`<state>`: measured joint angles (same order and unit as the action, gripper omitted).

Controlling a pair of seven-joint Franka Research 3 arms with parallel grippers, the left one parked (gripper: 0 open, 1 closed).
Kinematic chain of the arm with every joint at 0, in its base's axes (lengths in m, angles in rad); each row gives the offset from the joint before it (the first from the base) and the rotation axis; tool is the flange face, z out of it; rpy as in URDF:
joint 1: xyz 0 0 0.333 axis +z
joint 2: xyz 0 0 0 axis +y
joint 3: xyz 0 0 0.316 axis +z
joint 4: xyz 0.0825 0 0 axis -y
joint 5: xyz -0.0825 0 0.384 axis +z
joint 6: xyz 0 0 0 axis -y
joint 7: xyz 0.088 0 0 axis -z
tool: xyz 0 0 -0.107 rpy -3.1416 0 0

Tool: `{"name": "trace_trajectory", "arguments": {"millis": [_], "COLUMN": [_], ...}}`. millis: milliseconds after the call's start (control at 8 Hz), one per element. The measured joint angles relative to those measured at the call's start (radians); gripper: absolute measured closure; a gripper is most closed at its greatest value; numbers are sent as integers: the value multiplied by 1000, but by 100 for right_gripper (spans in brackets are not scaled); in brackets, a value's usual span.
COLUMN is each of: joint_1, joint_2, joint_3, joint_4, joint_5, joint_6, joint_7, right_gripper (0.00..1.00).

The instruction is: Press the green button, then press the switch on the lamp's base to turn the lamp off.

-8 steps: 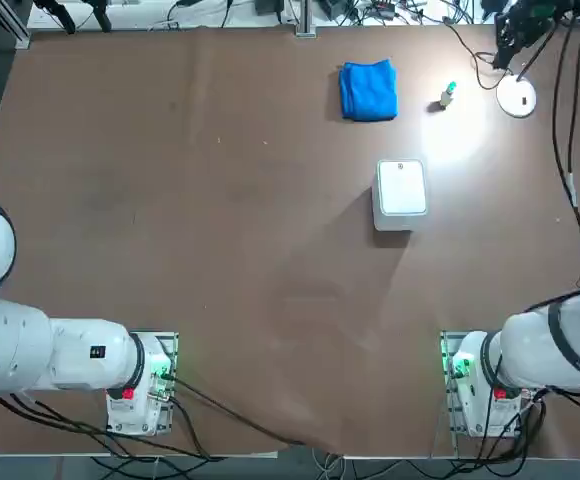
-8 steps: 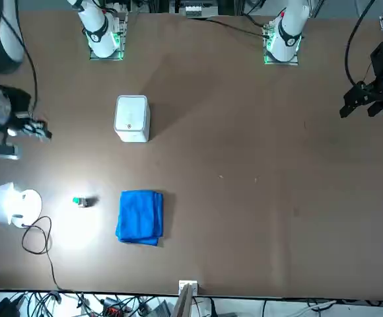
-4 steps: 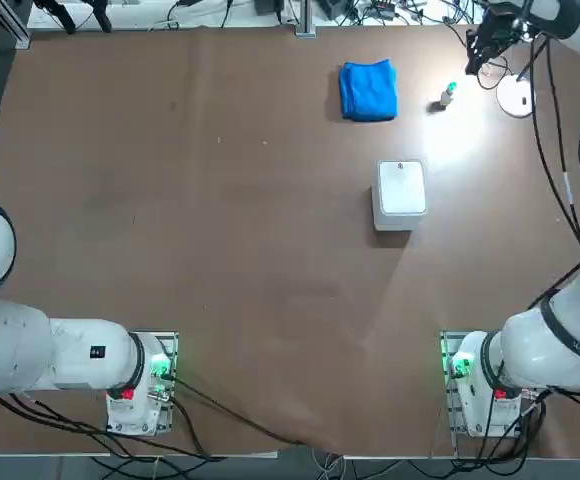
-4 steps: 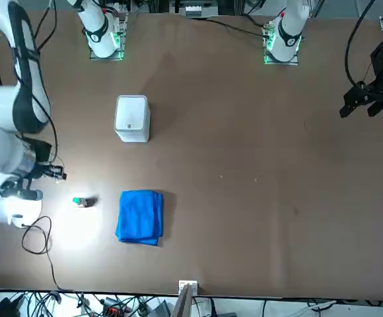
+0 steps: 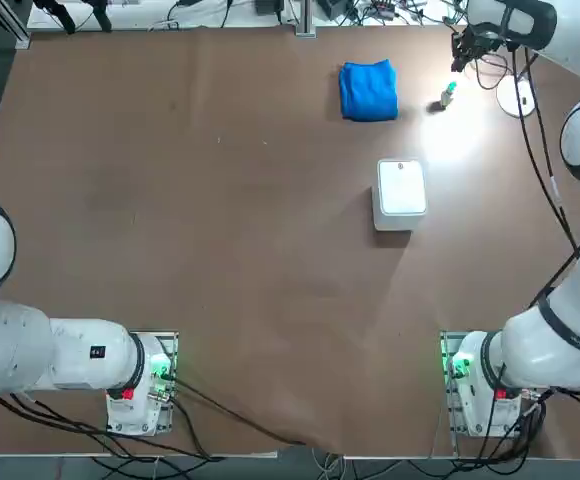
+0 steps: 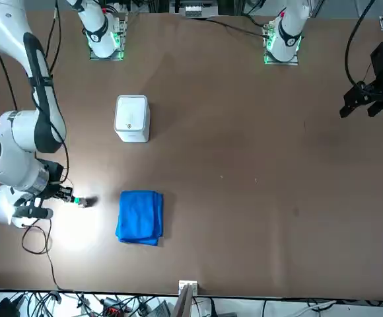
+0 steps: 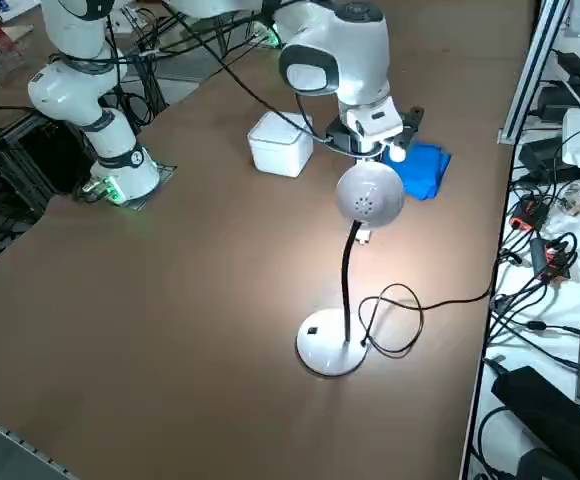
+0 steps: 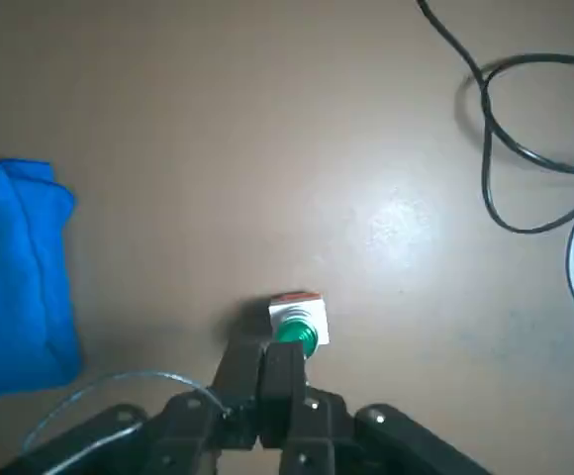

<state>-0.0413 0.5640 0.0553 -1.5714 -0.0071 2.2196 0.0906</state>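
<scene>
Right black claw has its two fingers pressed together, tips well above the tiny green-capped button with a pale grey body, at the far right corner of the brown counter. Just past it lie loops of black cord and the flat round white lamp base. Near the button's other side sits a folded blue cloth; a white rounded box stands well apart. The thin black lamp shines bright.

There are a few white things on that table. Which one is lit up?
The desk lamp's small round head, on its thin black arm, glows onto the table. The white rounded-square box stays unlit. The right gripper, shut, hovers well above the tiny green button.
</scene>
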Motion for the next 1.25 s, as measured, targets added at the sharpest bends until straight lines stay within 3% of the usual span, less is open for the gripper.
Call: {"name": "trace_trajectory", "arguments": {"millis": [1250], "joint_1": [-1], "joint_2": [54], "joint_3": [-4], "joint_4": [-40], "joint_5": [0], "joint_6": [86], "joint_7": [19], "right_gripper": [99]}}
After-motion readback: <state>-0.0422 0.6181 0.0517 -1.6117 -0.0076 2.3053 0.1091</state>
